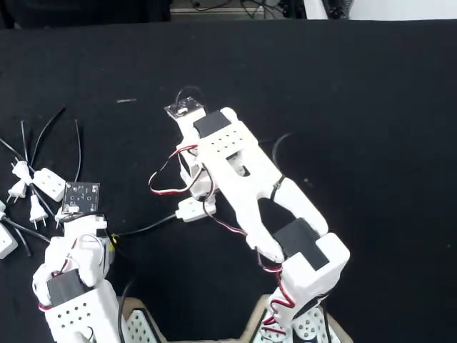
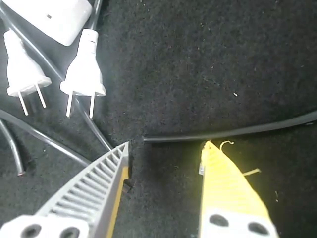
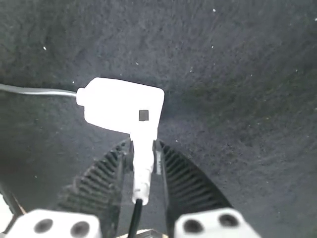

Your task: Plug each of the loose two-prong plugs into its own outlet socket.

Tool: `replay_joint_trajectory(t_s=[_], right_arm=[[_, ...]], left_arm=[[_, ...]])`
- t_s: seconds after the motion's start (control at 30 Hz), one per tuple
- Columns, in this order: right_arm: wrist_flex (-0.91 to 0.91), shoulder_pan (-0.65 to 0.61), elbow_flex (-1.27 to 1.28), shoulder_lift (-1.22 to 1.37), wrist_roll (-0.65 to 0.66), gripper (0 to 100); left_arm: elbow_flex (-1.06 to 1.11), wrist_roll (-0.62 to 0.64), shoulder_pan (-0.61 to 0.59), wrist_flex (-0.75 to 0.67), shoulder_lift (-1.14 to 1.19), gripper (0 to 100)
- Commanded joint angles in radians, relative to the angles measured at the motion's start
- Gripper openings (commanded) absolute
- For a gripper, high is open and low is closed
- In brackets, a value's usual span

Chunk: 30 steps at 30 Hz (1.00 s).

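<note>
My right gripper [image 3: 143,148] is shut on a white two-prong plug [image 3: 142,171], which is seated in a white outlet socket [image 3: 121,105] lying on the black cloth. From above, that socket [image 1: 188,209] lies under the right arm's tip. My left gripper [image 2: 166,148] is open over bare cloth, just short of the cut end of a black cable [image 2: 228,132]. Two loose white plugs [image 2: 25,67] [image 2: 84,67] lie prongs-down beyond its grey finger [image 2: 106,171], beside another white socket [image 2: 57,17]. From above, these plugs [image 1: 18,179] [image 1: 36,208] sit at the table's left edge.
A white socket [image 1: 50,184] and another at the edge [image 1: 3,241] lie among black cables [image 1: 43,136] at the far left. The right arm [image 1: 243,179] stretches diagonally across the middle. The left arm [image 1: 75,286] stands at the front left.
</note>
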Motion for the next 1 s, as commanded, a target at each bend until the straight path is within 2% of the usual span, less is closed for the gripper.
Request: replay_joint_trajectory(t_s=[0.0, 0.97], right_arm=[[0.000, 0.015, -0.047, -0.005, -0.017, 1.0], [-0.002, 0.017, -0.041, 0.071, -0.012, 1.0]], left_arm=[[-0.002, -0.009, -0.015, 0.005, -0.005, 23], [-0.002, -0.009, -0.015, 0.005, -0.005, 23]])
